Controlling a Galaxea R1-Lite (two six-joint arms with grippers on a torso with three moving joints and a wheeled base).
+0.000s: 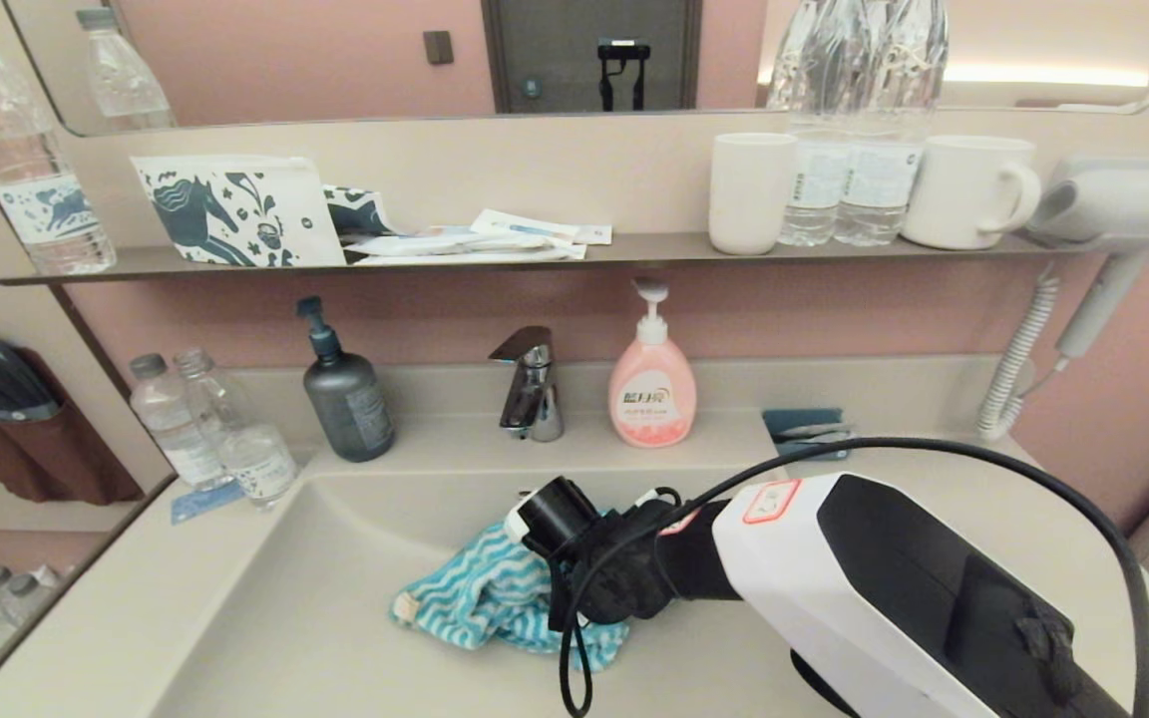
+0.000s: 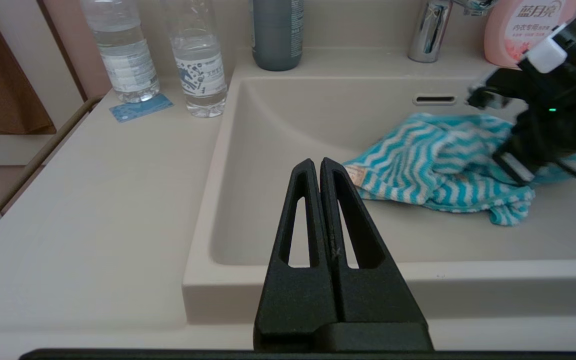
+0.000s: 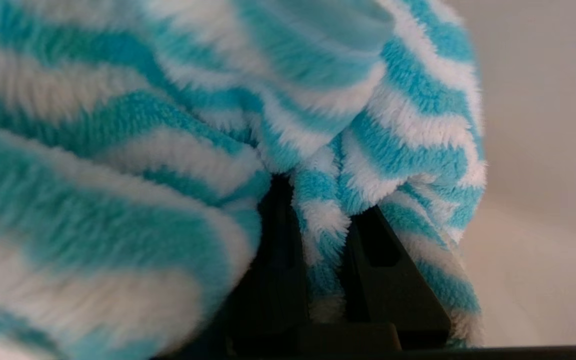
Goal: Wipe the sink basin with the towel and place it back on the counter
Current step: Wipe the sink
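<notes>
The turquoise and white zigzag towel (image 1: 475, 598) lies bunched on the floor of the beige sink basin (image 1: 305, 608), near its middle. My right gripper (image 1: 579, 598) reaches down into the basin from the right and is shut on a fold of the towel (image 3: 318, 215), which drapes over both black fingers. My left gripper (image 2: 316, 162) is shut on nothing and hangs above the basin's front edge, left of the towel (image 2: 433, 165). The towel's small tag (image 2: 355, 175) points toward it. The overflow slot (image 2: 434, 99) shows on the back wall. The drain plug is hidden. Counter (image 2: 93, 200) lies left of the basin.
Behind the basin stand a chrome faucet (image 1: 530, 384), a pink soap bottle (image 1: 651, 384) and a dark pump bottle (image 1: 345, 394). Two water bottles (image 1: 215, 434) stand at the back left of the counter. A hair dryer (image 1: 1113, 214) hangs at the right. The right arm's black cable (image 1: 934, 454) loops over the counter.
</notes>
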